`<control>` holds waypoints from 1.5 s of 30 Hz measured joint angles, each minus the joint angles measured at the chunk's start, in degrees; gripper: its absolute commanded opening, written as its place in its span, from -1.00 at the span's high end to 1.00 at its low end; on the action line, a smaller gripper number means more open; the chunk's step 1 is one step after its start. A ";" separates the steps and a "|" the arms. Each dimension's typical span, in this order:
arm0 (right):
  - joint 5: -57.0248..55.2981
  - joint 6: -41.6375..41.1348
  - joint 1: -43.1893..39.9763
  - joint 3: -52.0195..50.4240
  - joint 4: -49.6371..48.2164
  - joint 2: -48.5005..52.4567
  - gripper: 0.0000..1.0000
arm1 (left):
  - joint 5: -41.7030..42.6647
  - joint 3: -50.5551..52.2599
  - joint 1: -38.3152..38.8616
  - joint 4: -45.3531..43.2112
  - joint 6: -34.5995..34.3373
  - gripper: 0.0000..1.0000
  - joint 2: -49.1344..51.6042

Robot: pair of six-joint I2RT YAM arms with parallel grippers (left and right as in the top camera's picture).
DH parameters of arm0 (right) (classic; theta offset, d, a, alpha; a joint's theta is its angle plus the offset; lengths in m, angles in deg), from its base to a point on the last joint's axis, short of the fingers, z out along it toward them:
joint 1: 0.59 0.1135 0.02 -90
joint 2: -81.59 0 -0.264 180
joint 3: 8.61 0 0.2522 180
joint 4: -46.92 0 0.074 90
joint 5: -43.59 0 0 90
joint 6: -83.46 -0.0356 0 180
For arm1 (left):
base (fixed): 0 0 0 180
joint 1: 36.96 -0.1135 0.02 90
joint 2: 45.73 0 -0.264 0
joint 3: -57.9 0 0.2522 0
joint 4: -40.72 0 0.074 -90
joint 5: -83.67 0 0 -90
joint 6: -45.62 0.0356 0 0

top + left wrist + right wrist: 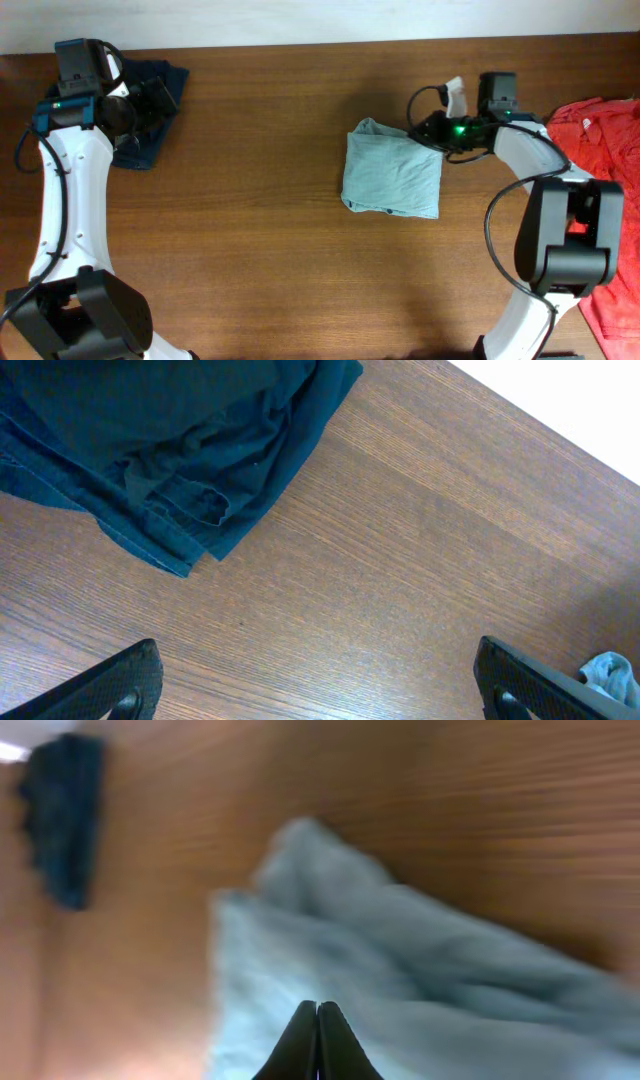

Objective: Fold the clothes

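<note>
Folded cloth at frame centre; left jaws released, right jaws clenched.
Overhead: the folded light blue cloth (392,182) lies on the brown wooden table (260,250), a dark navy garment (150,140) upper left, a red garment (610,130) at the right edge. Left wrist: the left gripper (320,690) is spread wide over bare wood. Right wrist (blurred): the right gripper (318,1025) has its tips pressed together over the cloth; any pinched fabric cannot be told.

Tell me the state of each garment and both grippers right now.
light blue garment, folded into a rough square.
dark blue garment, folded into a rough rectangle.
red garment, crumpled, not folded.
left gripper, open, empty.
right gripper, shut, over the light blue garment.
</note>
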 measured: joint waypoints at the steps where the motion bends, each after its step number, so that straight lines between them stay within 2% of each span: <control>1: -2.12 0.13 -0.48 0.00 -0.76 0.85 0.92 | 0.00 0.00 0.00 0.02 0.00 -0.98 0.00; 9: -6.27 0.46 -1.46 0.07 -6.82 8.04 0.92 | 0.00 0.00 0.00 0.00 0.02 -0.98 0.00; 16: -4.59 1.07 -1.66 0.57 -8.39 8.83 0.92 | 0.00 0.00 0.00 0.00 0.00 -0.99 0.00; 22: -3.65 3.15 -1.99 5.05 1.20 7.87 0.92 | 0.00 0.00 0.00 0.00 0.00 -0.98 0.00; 28: -3.65 4.74 -2.75 9.49 13.38 0.48 0.92 | 0.00 0.00 0.00 0.00 0.00 -0.98 0.00; 35: -3.17 13.94 -3.61 9.49 30.82 -3.50 0.92 | 0.00 0.00 0.00 0.00 0.00 -0.98 0.00; 40: -3.34 18.84 -3.61 3.32 32.65 -3.48 0.92 | -0.02 0.00 0.00 0.00 0.00 -0.98 0.00; 45: -4.61 20.74 -3.61 -6.64 25.92 -3.41 0.92 | 0.00 0.00 0.00 0.00 0.02 -0.98 0.00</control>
